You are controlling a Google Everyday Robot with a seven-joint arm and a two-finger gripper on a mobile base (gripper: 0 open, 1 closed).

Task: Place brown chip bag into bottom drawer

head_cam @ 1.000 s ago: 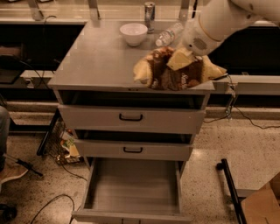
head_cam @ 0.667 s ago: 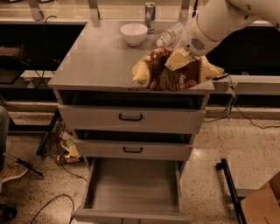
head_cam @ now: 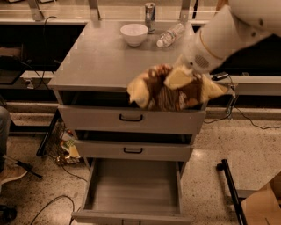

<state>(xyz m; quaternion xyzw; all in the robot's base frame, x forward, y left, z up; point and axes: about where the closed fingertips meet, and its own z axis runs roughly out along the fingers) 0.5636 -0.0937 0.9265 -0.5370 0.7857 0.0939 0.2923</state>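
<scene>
The brown chip bag, dark brown with yellow ends, hangs in the air over the front edge of the grey cabinet top, in front of the top drawer. My gripper is shut on the bag's upper middle, with the white arm reaching in from the upper right. The bottom drawer is pulled out below, its grey floor bare. The two shallower drawers above it, with black handles, are slightly ajar.
A white bowl, a silver can and a lying plastic bottle sit at the back of the cabinet top. A black bar and a cardboard box stand on the floor at right. Cables and clutter lie at left.
The arm has carried the bag forward and slightly down, from over the cabinet top's right side to its front edge.
</scene>
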